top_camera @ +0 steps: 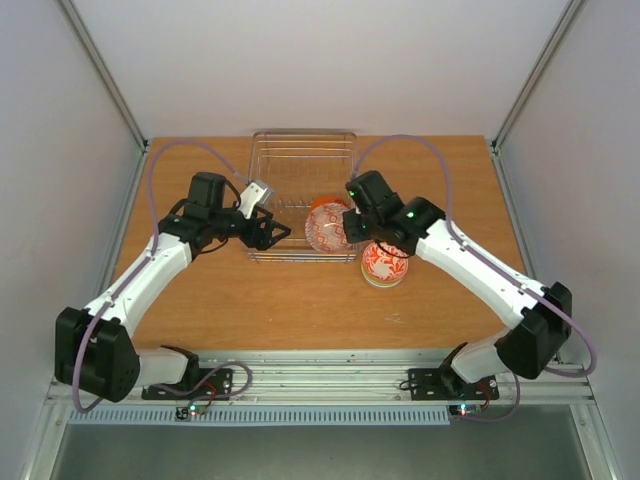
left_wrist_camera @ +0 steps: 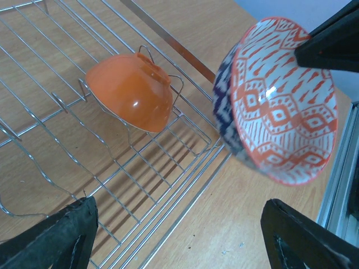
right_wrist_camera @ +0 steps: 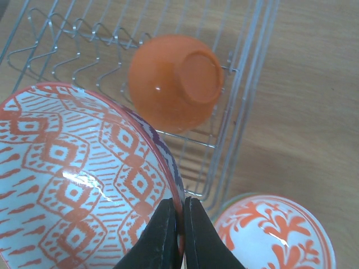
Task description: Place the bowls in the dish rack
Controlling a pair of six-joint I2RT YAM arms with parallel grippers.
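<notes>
The silvery wire dish rack (top_camera: 290, 160) stands at the table's far middle. A plain orange bowl (left_wrist_camera: 133, 96) leans on its prongs, bottom up; it shows too in the right wrist view (right_wrist_camera: 175, 81). My right gripper (right_wrist_camera: 181, 230) is shut on the rim of a bowl with a blue-and-white outside and a red-patterned inside (right_wrist_camera: 78, 179), holding it tilted over the rack's near right corner (top_camera: 330, 228). A red-and-white patterned bowl (top_camera: 384, 264) sits on the table just right of the rack. My left gripper (top_camera: 268, 232) is open and empty at the rack's near edge.
The dish rack's near wire edge (left_wrist_camera: 185, 190) runs under my left gripper. Bare wooden table (top_camera: 300, 300) lies in front of the rack. Grey walls and metal posts enclose the table. A lime green side shows under the red-and-white patterned bowl's rim.
</notes>
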